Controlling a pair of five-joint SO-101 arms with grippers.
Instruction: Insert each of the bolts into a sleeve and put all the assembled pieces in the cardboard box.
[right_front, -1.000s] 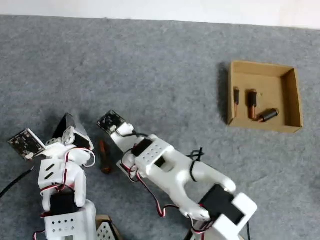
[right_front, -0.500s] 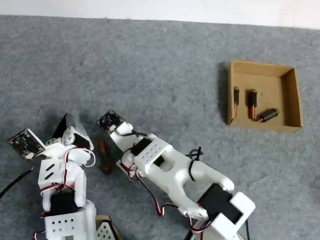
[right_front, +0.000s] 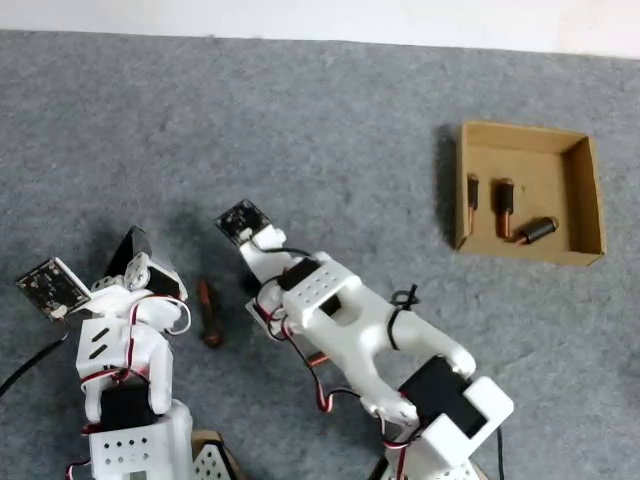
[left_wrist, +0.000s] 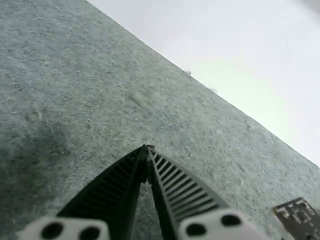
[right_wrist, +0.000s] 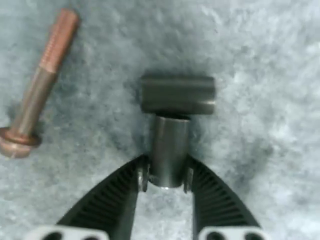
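Note:
In the right wrist view my right gripper (right_wrist: 165, 172) is part open around a grey sleeve (right_wrist: 169, 145), down at the carpet. A second, darker sleeve (right_wrist: 177, 93) lies crosswise at the far end of the first one. A copper bolt (right_wrist: 37, 105) lies beside them, and it appears on the carpet between the two arms as the bolt (right_front: 207, 312) in the high view. My left gripper (left_wrist: 148, 148) is shut on nothing, raised over bare carpet, seen as the left gripper (right_front: 133, 250) at the lower left. The cardboard box (right_front: 520, 130) stands at the right.
Three assembled pieces (right_front: 505, 207) lie in the box. Grey carpet covers the table, with a wide open stretch between the arms and the box. The right arm's body (right_front: 350, 330) reaches across the lower middle.
The right arm has shifted up and to the right, away from the bolt. The left arm and the bolt have not moved.

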